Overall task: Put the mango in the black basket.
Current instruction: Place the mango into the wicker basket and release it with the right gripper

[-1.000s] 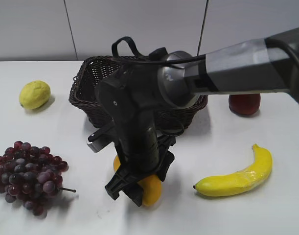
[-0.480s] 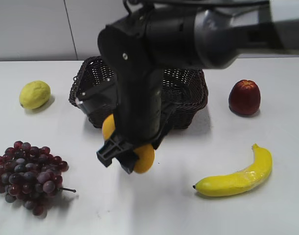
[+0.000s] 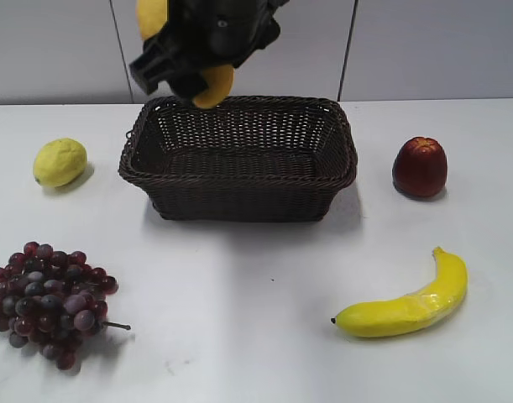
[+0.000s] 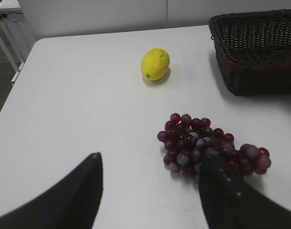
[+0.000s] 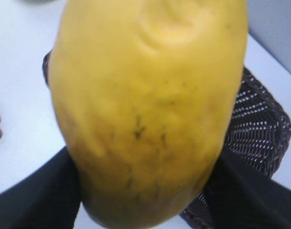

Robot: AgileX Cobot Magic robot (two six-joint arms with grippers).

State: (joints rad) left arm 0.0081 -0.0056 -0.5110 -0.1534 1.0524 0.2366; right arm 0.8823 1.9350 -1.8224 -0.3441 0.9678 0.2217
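My right gripper [image 3: 185, 63] is shut on the orange-yellow mango [image 3: 210, 86] and holds it high above the back left rim of the black basket [image 3: 239, 201]. In the right wrist view the mango [image 5: 150, 105] fills the frame between the dark fingers, with the basket's [image 5: 259, 138] weave below it at the right. The basket is empty and stands in the middle of the white table. My left gripper [image 4: 150, 186] is open and empty, high over the table near the grapes; the basket's [image 4: 255, 62] corner shows at that view's upper right.
A pale-yellow lemon [image 3: 60, 161] lies left of the basket; it also shows in the left wrist view [image 4: 155, 64]. A bunch of dark red grapes [image 3: 48, 302] lies front left, seen again in the left wrist view [image 4: 207, 143]. A red apple [image 3: 420, 166] stands right. A banana [image 3: 407, 304] lies front right.
My right gripper has lifted the mango from the table in front of the basket, up and back, to high above the basket's back left rim. The arm now leaves the basket unobstructed.
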